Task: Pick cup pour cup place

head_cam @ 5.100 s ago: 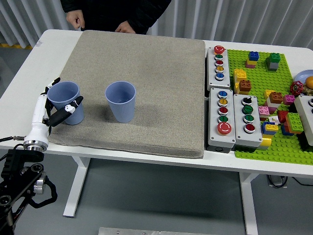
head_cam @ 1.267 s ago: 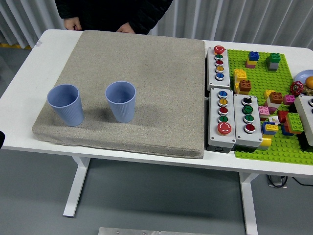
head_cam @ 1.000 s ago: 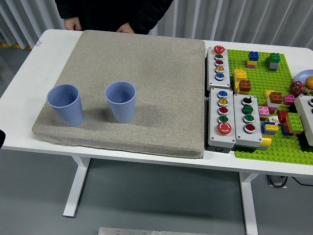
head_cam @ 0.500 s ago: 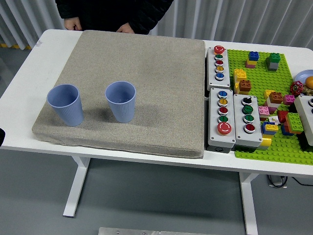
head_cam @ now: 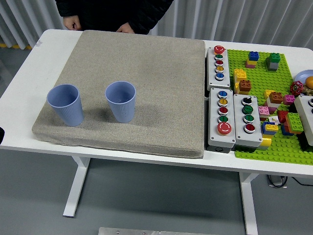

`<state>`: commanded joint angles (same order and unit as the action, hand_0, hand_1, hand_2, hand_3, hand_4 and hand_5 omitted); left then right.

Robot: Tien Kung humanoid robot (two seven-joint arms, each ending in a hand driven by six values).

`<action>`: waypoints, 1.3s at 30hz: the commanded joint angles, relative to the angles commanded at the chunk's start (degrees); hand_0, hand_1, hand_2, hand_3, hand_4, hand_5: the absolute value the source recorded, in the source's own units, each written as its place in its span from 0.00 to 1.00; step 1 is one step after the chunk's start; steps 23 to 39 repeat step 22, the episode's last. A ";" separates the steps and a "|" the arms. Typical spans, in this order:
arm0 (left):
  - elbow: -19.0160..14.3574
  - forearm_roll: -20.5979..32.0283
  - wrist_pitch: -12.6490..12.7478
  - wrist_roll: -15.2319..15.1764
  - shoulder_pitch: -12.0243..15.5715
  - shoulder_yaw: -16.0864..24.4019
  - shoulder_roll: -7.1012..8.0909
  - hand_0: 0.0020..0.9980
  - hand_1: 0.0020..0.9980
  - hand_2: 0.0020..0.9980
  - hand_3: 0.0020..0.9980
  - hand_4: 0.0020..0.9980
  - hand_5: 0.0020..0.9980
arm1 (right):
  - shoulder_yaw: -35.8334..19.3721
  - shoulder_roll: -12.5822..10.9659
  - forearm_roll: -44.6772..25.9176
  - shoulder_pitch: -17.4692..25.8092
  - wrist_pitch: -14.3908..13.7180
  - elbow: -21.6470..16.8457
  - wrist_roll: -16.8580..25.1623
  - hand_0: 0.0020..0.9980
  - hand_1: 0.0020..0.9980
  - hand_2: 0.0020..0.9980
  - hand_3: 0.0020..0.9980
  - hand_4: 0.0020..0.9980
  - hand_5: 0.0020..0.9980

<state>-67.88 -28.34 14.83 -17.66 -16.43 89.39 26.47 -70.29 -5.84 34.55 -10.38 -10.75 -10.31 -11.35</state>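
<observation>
Head view shows the white table [head_cam: 19, 73] from above, and neither robot hand can be seen clearly. A tiny dark bit sits at the far left edge, too small to tell what it is, so I cannot tell what the fingers are doing.

On the left side lies a big grey mat [head_cam: 146, 83]. It likely gives the cups a soft, steady spot to stand on. Two blue cups stand upright on it, near its front edge. The left cup [head_cam: 65, 104] is close to the mat's left side. The right cup [head_cam: 121, 101] stands near it, but they do not touch. That small gap looks handy for pouring from one into the other. Nothing holds either cup, so I think the job is either done or not yet begun.

At the top, a person in a dark coat [head_cam: 112, 12] stands behind the table, with two hands resting at the far edge, away from the cups.

Right of the mat sit three grey button boxes [head_cam: 220, 88], one behind and two in front, side by side.

Farthest right is one green brick board [head_cam: 288, 152] with lots of coloured bricks, too many to count well. They have nothing to do with pouring.
</observation>
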 joint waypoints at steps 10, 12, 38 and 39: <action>0.03 0.00 0.03 0.05 -0.09 -0.54 0.05 0.97 0.96 1.00 1.00 0.87 1.00 | 0.06 0.02 0.08 0.14 0.06 0.00 -0.13 0.72 0.68 0.72 0.68 0.30 0.31; -0.03 0.01 0.01 0.03 0.06 -0.56 0.06 0.97 0.96 1.00 1.00 0.87 1.00 | 0.00 0.05 0.23 0.27 0.08 0.00 -0.19 0.72 0.68 0.72 0.69 0.30 0.32; -0.86 -1.51 0.28 0.40 1.50 0.28 -0.33 0.97 0.96 1.00 1.00 0.87 1.00 | 0.12 0.02 0.21 0.63 -0.01 0.00 -0.33 0.72 0.68 0.72 0.69 0.30 0.31; -0.86 -1.51 0.28 0.40 1.50 0.28 -0.33 0.97 0.96 1.00 1.00 0.87 1.00 | 0.12 0.02 0.21 0.63 -0.01 0.00 -0.33 0.72 0.68 0.72 0.69 0.30 0.31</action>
